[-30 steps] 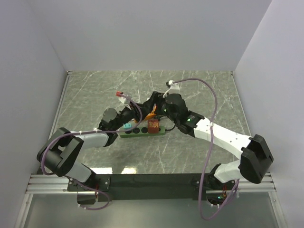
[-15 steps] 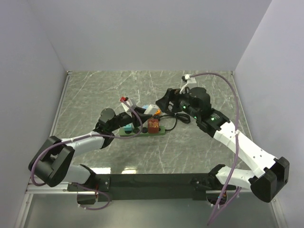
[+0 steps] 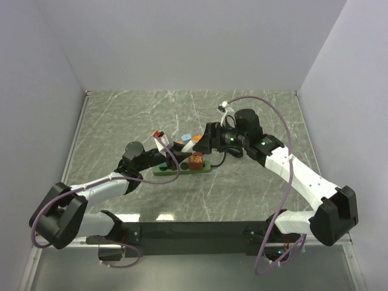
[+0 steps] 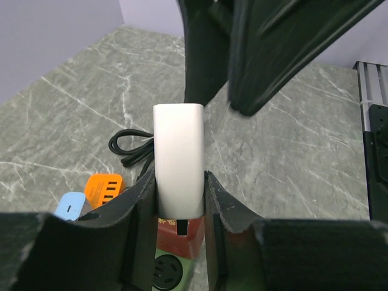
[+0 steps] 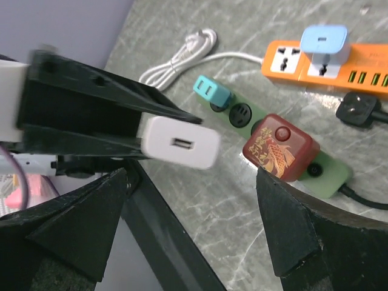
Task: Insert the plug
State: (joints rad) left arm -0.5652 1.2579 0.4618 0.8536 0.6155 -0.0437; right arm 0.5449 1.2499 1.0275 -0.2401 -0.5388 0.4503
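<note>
Plug (image 4: 178, 151), white, is pinched upright in the left hand (image 4: 177, 197). Green power strip (image 5: 330, 177) lies just below that hand. Facing it, the right hand (image 5: 185, 218) is spread wide, holding nothing.

Soft, even white light fills the overhead view, leaving only faint shadows on the marbled counter (image 3: 121, 115) and a pale reflected band along its near edge (a mild glare, nothing washed out). In the left wrist view the white plug (image 4: 177, 151) is bright and fairly sharp, while the fingers (image 4: 136, 224) of the left pincer (image 4: 177, 182) are dark and soft. The right pincer (image 5: 191, 176) shows its own fingers (image 5: 66, 236) as blurred black wedges, and that view's top-left corner is smeared
</note>
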